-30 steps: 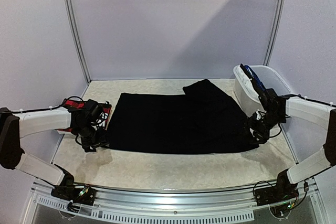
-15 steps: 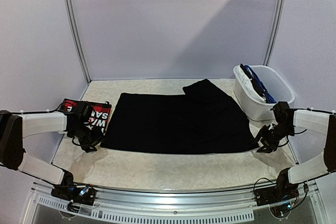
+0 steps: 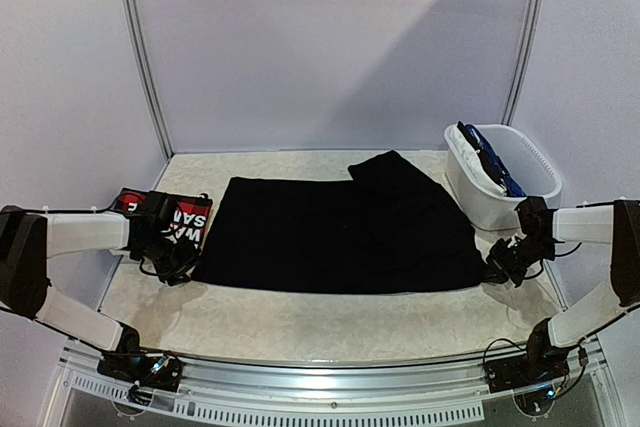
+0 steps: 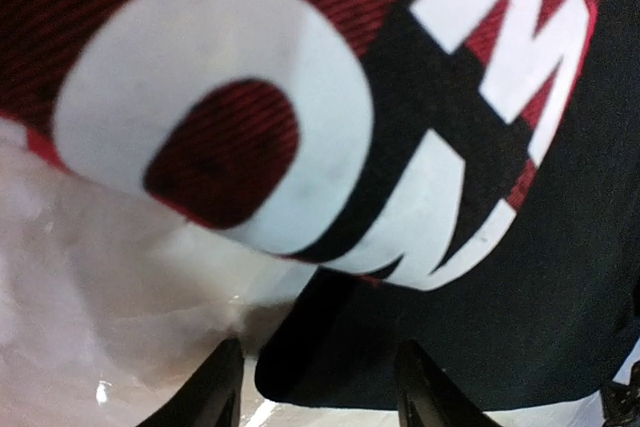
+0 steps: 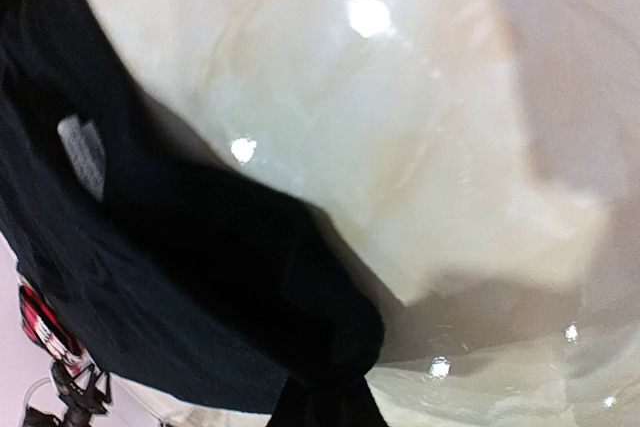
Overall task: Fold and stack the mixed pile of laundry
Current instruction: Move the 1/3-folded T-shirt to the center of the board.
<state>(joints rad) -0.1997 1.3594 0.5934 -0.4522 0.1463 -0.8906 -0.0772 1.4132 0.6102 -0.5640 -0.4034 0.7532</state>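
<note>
A plain black garment lies spread flat across the middle of the table. Its near left corner sits between the two fingers of my left gripper, which is open and low over the table. Just behind that corner lies a red-black plaid garment with white lettering, folded at the left edge. My right gripper is shut on the black garment's near right corner, at the table's right side. A blue plaid shirt lies in the basket.
A white plastic basket stands at the back right, just behind my right arm. Metal frame posts rise at both back corners. Bare marbled tabletop runs along the front.
My right gripper swung out to the garment's near right corner and shut on it. My left gripper stayed near the black garment's near left corner, and its jaws narrowed a little.
</note>
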